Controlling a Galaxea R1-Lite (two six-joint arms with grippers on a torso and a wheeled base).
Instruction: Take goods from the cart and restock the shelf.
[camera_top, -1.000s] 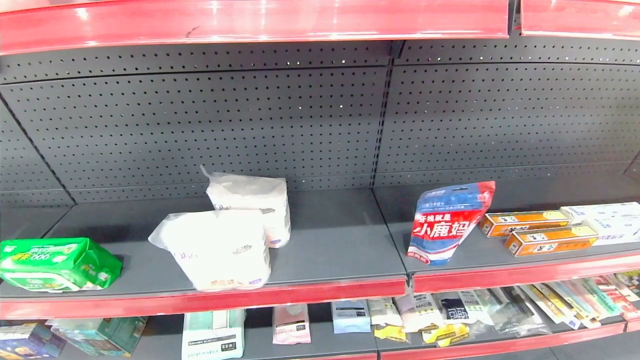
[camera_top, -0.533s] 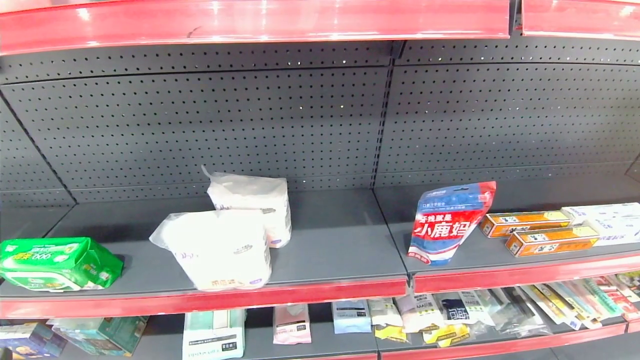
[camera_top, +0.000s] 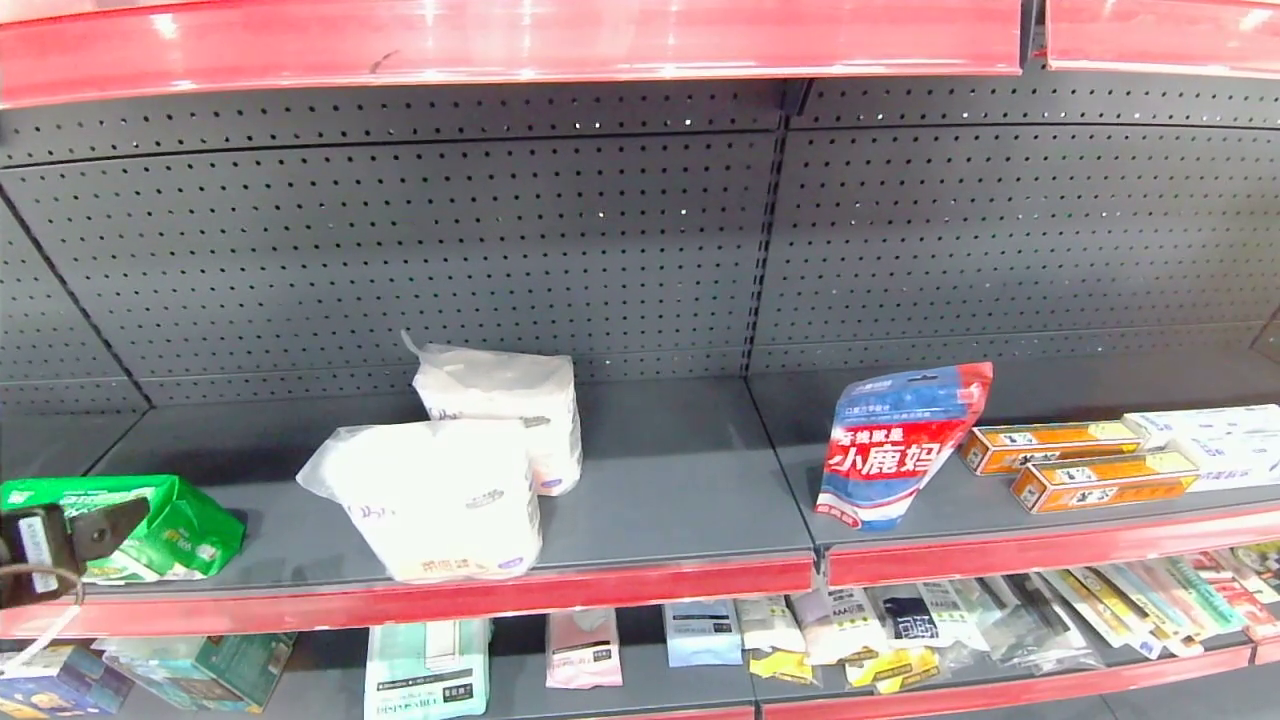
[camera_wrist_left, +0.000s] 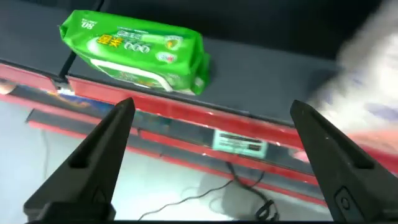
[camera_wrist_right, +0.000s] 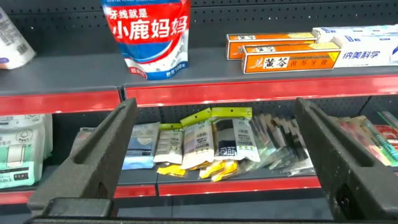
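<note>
A green wipes pack (camera_top: 165, 525) (camera_wrist_left: 137, 50) lies at the left end of the grey shelf (camera_top: 680, 470). My left gripper (camera_wrist_left: 212, 106) is open and empty, just in front of the shelf's red edge and below that pack. Its black arm end (camera_top: 55, 550) covers the pack's near left corner in the head view. Two white tissue packs (camera_top: 440, 500) (camera_top: 505, 400) stand mid-shelf. A red-and-blue pouch (camera_top: 900, 445) (camera_wrist_right: 148, 37) stands to the right. My right gripper (camera_wrist_right: 216, 102) is open and empty, facing the shelf front below the pouch.
Orange boxes (camera_top: 1080, 465) (camera_wrist_right: 286, 56) and white boxes (camera_top: 1215, 435) lie at the shelf's right end. The lower shelf holds several hanging packets (camera_wrist_right: 205, 146) and bags (camera_top: 425, 665). Bare shelf lies between the tissue packs and the pouch. A red-edged shelf (camera_top: 500, 45) hangs overhead.
My left arm has risen into the head view at the lower left, in front of the green pack. The goods on the shelf have not moved.
</note>
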